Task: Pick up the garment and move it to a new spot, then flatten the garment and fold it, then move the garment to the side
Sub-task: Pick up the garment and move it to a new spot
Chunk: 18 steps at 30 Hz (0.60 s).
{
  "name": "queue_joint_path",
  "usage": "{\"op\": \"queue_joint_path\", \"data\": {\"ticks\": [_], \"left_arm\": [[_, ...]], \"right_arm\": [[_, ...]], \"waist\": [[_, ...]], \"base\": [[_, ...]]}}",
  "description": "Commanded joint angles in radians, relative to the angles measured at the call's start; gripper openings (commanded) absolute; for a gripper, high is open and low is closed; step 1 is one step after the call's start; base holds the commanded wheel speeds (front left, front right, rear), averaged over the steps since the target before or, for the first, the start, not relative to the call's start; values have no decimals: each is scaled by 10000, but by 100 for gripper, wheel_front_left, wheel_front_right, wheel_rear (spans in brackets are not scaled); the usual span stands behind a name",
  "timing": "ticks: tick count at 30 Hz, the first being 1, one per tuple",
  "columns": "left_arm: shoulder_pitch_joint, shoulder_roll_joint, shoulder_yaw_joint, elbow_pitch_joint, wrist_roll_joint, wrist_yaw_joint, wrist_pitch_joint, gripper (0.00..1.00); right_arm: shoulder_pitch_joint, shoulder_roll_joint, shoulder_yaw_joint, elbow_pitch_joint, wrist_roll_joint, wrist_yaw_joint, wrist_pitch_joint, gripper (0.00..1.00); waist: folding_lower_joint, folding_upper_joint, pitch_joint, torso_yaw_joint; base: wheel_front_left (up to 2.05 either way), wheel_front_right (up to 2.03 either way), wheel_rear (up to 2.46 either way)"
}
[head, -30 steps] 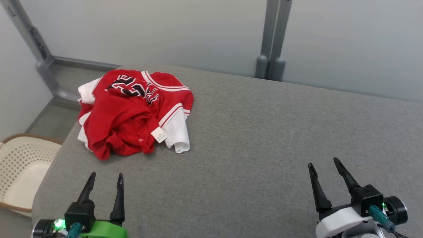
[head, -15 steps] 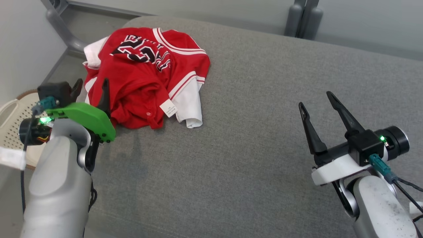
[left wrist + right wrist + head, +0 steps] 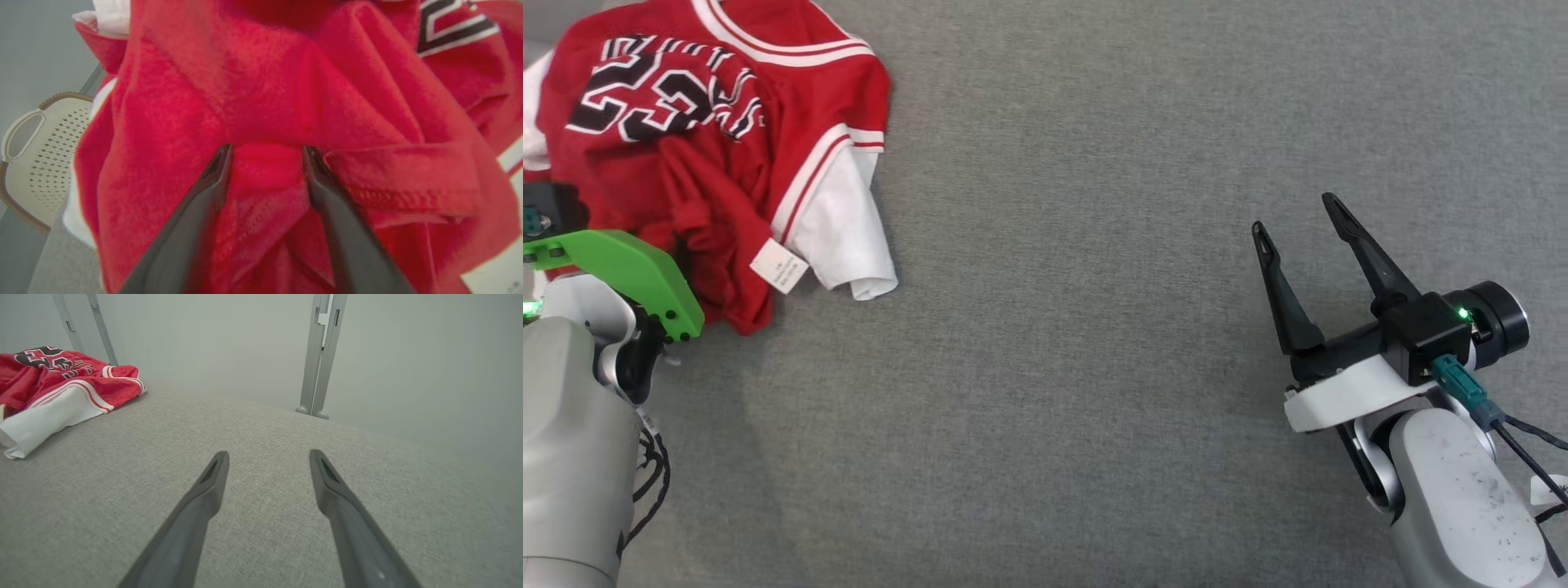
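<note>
- Between the fingertips of the left end effector [image 3: 266, 149], a raised fold of the red garment [image 3: 286, 73] is seen. The fingers are spread wide on both sides of it, and nothing is gripped yet.
- For a good pick, the fingers should be pushed a little deeper, so that the whole fold is taken and not only the top layer. They should be closed fully before any lift is begun.
- The lift should be made straight up first. The garment lies at the left edge of the worktop [image 3: 1094, 367], near a pale basket [image 3: 36, 151] that stands lower, and it could be dragged over the edge.
- The right end effector [image 3: 1293, 212] is held wide open and empty above the bare grey cover, well apart from the garment.
- The garment is crumpled at the upper left of the head view. Its long axis is judged to run from far to near. The striped neckline [image 3: 768, 51] is pointed away from the robot and the white sleeve [image 3: 837, 237] towards it.
</note>
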Motion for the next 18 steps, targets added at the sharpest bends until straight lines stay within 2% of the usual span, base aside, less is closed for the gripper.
{"op": "queue_joint_path", "data": {"ticks": [1,10,18], "left_arm": [[-298,71,-100,-26,-23,-25,-223,0],[495,998,-841,-749,-499,-23,-1008,0],[1142,1989,-785,-2973,-1138,-24,-817,0]], "right_arm": [[-80,58,-80,-30,61,-3,-31,100],[893,484,-363,226,140,-3,-31,100],[2167,874,-703,319,267,-3,-31,100]], "waist": [[-2,0,497,-664],[-2,0,-1016,-418],[-2,0,-2889,-413]], "base": [[0,0,0],[0,0,0],[0,0,0]]}}
